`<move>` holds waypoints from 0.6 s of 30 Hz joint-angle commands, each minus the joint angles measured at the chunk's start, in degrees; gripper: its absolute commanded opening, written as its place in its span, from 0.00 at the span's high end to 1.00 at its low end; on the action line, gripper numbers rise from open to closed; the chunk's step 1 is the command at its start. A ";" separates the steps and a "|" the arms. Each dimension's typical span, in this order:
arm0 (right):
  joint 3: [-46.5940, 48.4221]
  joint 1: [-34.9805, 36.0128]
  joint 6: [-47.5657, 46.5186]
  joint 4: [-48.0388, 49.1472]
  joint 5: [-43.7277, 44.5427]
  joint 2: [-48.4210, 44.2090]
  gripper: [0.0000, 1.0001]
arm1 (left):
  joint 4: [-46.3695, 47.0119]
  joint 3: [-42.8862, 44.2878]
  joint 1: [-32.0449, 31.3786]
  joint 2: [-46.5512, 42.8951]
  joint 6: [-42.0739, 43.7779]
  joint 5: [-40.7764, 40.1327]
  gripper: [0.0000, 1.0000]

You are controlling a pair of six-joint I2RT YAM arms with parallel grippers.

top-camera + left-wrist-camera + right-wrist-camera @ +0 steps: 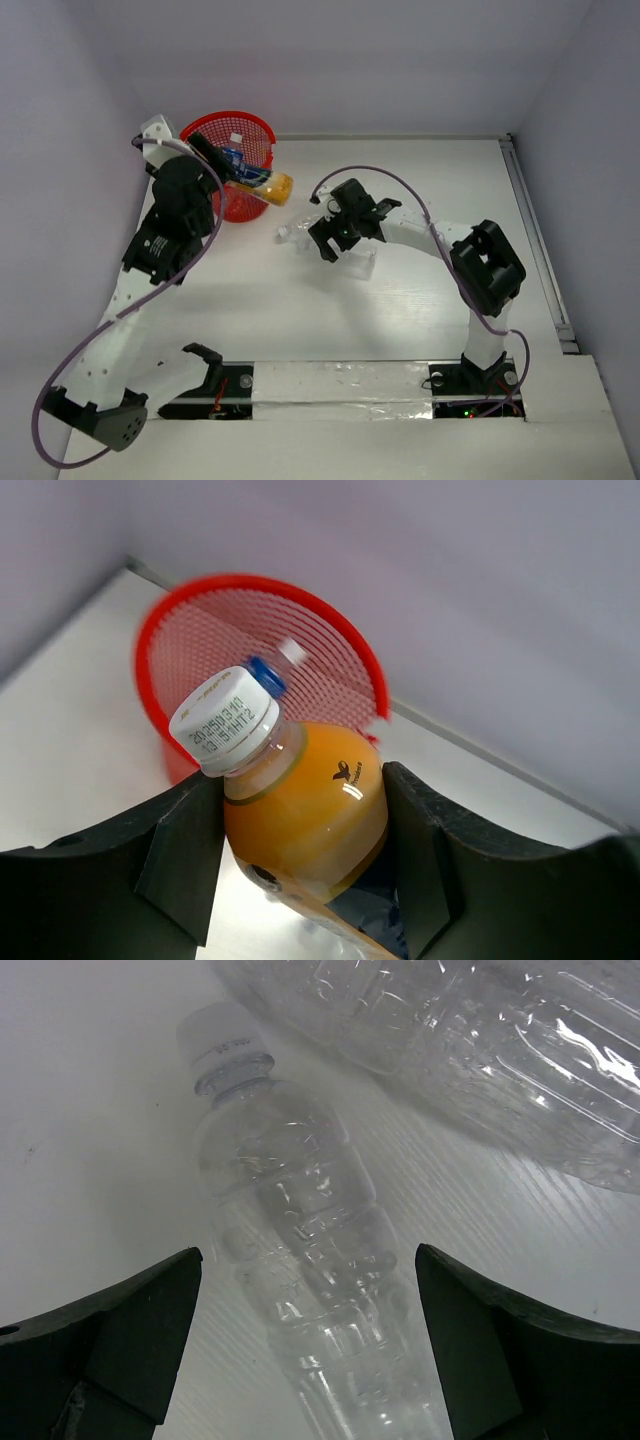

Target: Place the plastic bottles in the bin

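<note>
My left gripper (205,158) is shut on an orange bottle (274,187) with a white cap and holds it in the air beside the red mesh bin (258,126), near its rim. In the left wrist view the orange bottle (305,805) sits between both fingers, cap towards the bin (160,645), where a blue-capped bottle (266,673) lies inside. My right gripper (331,236) is open and low over a clear bottle (297,233) lying on the table. In the right wrist view that clear bottle (300,1250) lies between the spread fingers, untouched. A second clear bottle (480,1050) lies just beyond it.
The bin stands at the back left corner near the wall. The second clear bottle (361,263) lies left of the right gripper, towards the bin. A metal rail (535,240) runs along the table's right edge. Both arm bases sit at the near edge.
</note>
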 commanded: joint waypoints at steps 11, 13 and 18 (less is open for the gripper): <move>-5.00 1.19 4.55 6.06 -5.75 -2.73 0.14 | -8.49 29.05 13.69 26.22 10.49 -7.92 0.65; -5.70 1.19 4.73 6.76 -5.58 -3.08 0.17 | -9.54 33.27 13.69 30.68 12.08 -11.33 0.65; -6.85 1.19 6.30 7.64 -5.66 -3.96 0.27 | -10.09 34.97 13.69 35.98 16.03 -19.26 0.67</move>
